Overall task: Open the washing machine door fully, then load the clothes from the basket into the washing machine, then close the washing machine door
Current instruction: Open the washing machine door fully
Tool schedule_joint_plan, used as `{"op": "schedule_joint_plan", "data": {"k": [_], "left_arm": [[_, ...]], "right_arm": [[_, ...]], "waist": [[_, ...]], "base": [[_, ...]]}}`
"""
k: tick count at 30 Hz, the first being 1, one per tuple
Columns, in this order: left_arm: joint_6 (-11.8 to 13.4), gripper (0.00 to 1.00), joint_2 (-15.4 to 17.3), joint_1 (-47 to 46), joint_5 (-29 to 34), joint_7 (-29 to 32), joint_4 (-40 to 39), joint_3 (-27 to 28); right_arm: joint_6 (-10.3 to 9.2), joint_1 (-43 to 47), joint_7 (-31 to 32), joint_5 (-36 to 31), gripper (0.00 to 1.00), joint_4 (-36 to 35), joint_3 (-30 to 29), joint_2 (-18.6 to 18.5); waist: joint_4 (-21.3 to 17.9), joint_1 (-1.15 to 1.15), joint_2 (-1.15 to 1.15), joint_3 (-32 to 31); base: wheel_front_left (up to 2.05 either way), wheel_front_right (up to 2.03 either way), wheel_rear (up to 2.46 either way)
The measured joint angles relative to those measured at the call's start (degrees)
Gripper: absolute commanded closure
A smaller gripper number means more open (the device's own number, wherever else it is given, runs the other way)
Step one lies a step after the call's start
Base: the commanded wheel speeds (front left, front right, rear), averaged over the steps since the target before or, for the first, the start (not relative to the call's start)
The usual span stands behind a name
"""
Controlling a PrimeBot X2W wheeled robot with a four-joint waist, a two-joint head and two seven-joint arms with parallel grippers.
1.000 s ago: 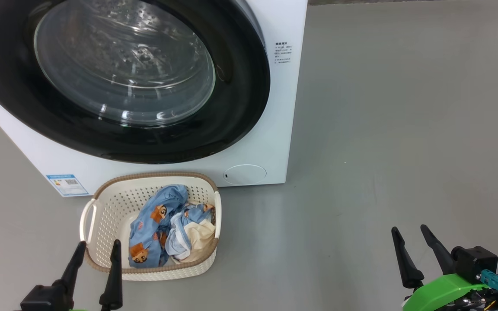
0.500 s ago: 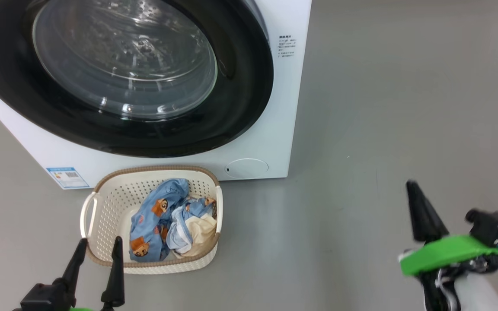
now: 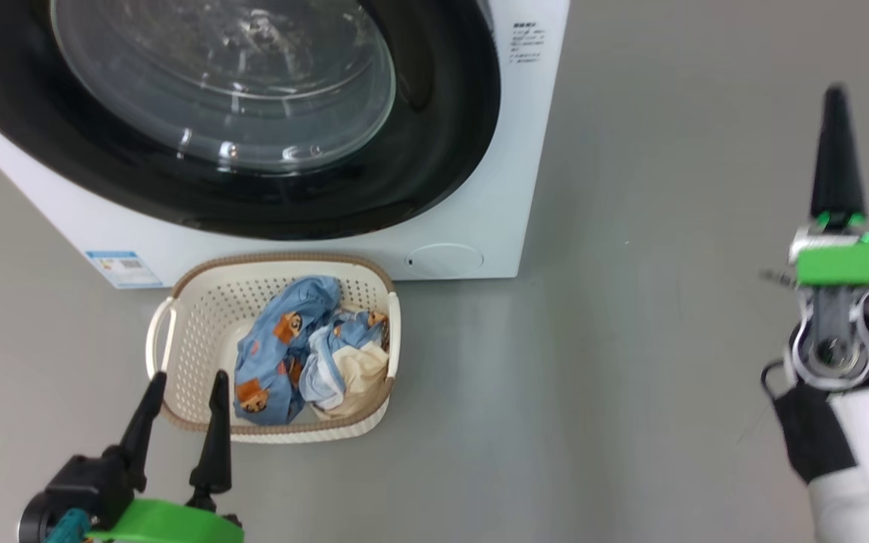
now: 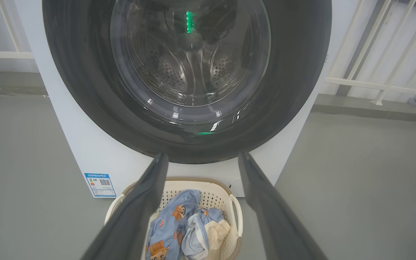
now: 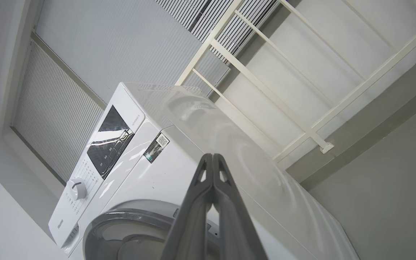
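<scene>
The white washing machine (image 3: 480,219) fills the upper left of the head view, and its black-ringed glass door (image 3: 223,83) lies flat against the front, closed. On the floor before it stands the cream basket (image 3: 193,339) holding the light-blue printed clothes (image 3: 284,354) and a cream piece. My left gripper (image 3: 185,392) is open just in front of the basket's near rim, holding nothing. In the left wrist view its fingers (image 4: 146,202) frame the basket (image 4: 215,191) and door (image 4: 294,72). My right gripper (image 3: 833,98) is shut, raised at the far right, well clear of the machine (image 5: 179,151).
Grey floor spreads to the right of the machine. A small round white flap (image 3: 446,259) sits at the machine's lower right corner and a blue label (image 3: 122,268) at its lower left. White railings (image 4: 374,72) stand behind the machine.
My right gripper has closed and risen steeply along the right side, turning edge-on. The head camera has tilted, so the whole scene has shifted. The left gripper, basket and door stay put.
</scene>
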Motion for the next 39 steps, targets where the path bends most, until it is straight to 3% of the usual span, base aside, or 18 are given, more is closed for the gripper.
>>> {"op": "schedule_joint_plan", "data": {"k": [4,8,12,16,28,39], "left_arm": [[0.00,0.00,-0.03,-1.88,-0.43,0.00,0.04,-0.53],[0.00,0.00,-0.13,-3.27,-0.63,0.00,0.11,-1.14],[0.00,0.00,-0.30,-4.85,-1.57,0.00,0.19,-2.34],[0.00,0.00,-0.55,-6.15,-1.99,0.00,0.22,-2.75],[0.00,0.00,-0.73,-8.87,-3.80,0.00,0.42,-5.33],[0.00,0.00,-0.88,-11.68,-6.05,0.00,0.00,-7.26]], "right_arm": [[0.00,-5.23,0.00,8.82,1.00,0.23,2.11,-2.07],[0.00,-10.73,2.13,22.91,1.00,0.82,3.75,-3.37],[0.00,-15.78,6.83,28.00,1.00,1.98,5.22,-7.75],[0.00,-19.91,14.79,32.57,1.00,4.30,7.20,-8.98],[0.00,-30.47,36.16,34.54,1.00,16.11,13.03,-13.82],[0.00,-37.12,42.59,34.33,1.00,21.26,14.33,-15.43]], "waist": [[0.98,0.00,0.00,1.56],[2.13,0.00,0.00,3.09],[3.52,0.00,0.00,4.67],[4.98,0.00,0.00,6.31],[9.12,0.00,0.00,11.16],[11.97,0.00,0.00,15.94]], "base": [[0.00,0.00,0.00],[0.00,0.00,0.00],[0.00,0.00,0.00],[0.00,0.00,0.00],[0.00,0.00,0.00],[0.00,0.00,0.00]]}}
